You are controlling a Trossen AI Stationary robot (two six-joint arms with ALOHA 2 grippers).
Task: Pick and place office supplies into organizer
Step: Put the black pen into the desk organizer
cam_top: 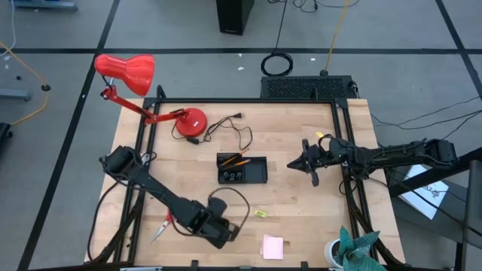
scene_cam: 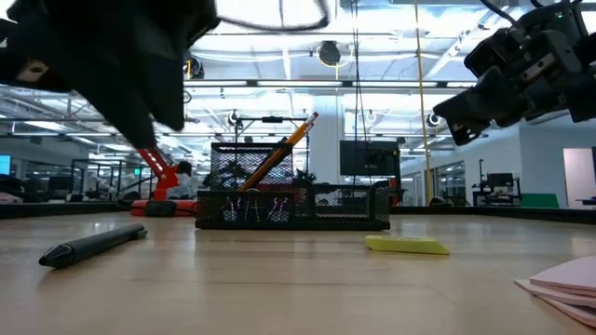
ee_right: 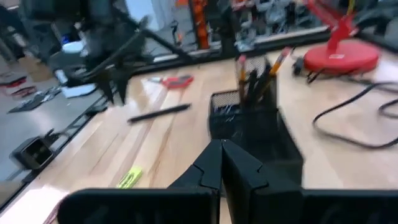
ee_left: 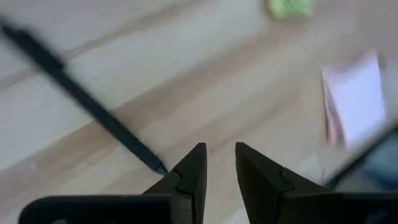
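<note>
The black mesh organizer (cam_top: 242,168) (scene_cam: 293,200) (ee_right: 255,118) stands mid-table with orange pencils (scene_cam: 279,154) leaning in it and binder clips (scene_cam: 256,207) inside. A dark pen (ee_left: 81,99) (scene_cam: 93,247) lies flat on the table. My left gripper (ee_left: 221,155) (cam_top: 226,229) hovers near the near edge, narrowly open, its fingertips just beside the pen's tip. The small yellow item (cam_top: 260,214) (scene_cam: 407,245), the pink sticky pad (cam_top: 273,246) (ee_left: 354,99) and the red-handled scissors (cam_top: 162,226) (ee_right: 171,81) lie on the wood. My right gripper (ee_right: 221,146) (cam_top: 297,164) is shut, raised to the right of the organizer.
A red desk lamp (cam_top: 132,75) stands on its base (cam_top: 190,122) at the far left, and its black cord (cam_top: 233,128) lies behind the organizer. A pot with a teal plant (cam_top: 354,248) sits at the near right corner. Bare wood lies between the organizer and the yellow item.
</note>
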